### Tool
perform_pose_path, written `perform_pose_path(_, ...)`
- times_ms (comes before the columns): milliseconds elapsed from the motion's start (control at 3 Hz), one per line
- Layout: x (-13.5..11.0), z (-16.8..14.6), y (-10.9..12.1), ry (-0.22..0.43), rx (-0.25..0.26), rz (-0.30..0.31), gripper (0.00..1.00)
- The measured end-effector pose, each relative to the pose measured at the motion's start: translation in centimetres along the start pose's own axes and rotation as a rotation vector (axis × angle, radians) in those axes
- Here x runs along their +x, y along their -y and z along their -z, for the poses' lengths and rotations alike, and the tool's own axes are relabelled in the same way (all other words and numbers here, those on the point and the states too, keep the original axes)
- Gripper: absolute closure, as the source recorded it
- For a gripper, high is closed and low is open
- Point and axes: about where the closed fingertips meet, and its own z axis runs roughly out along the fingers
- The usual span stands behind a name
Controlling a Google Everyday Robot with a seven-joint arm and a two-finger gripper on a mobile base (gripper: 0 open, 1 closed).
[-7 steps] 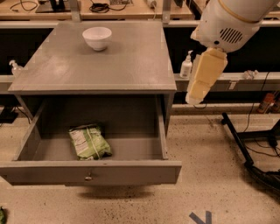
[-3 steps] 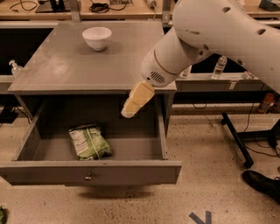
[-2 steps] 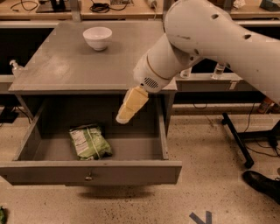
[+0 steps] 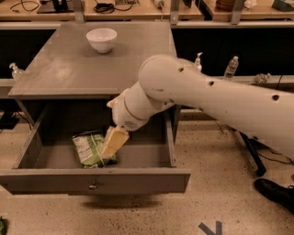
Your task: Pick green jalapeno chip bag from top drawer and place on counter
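Note:
The green jalapeno chip bag (image 4: 88, 148) lies flat on the floor of the open top drawer (image 4: 96, 179), left of its middle. My gripper (image 4: 112, 143) reaches down into the drawer from the right, its pale yellow tip over the bag's right edge. The white arm covers the drawer's right rear part. The grey counter (image 4: 105, 59) lies above the drawer.
A white bowl (image 4: 101, 39) stands at the back of the counter. Bottles (image 4: 231, 68) stand on a narrow ledge at the right. A tan workbench (image 4: 138, 9) runs along the back. A dark shoe (image 4: 275, 193) rests on the floor at lower right.
The arm has swung from the right of the cabinet leftward and down. The gripper has gone from above the drawer's right side down into it, onto the bag's right edge.

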Motion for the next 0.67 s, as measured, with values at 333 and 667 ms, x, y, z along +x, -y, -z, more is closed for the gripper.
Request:
perform_pose_path(333,-1.0,-4.7,-1.6,-0.014,0.005,0.062,0.24)
perform_pose_path(667,-2.2,-8.2,-1.4,-0.040,-0.005,0.078,0.20)
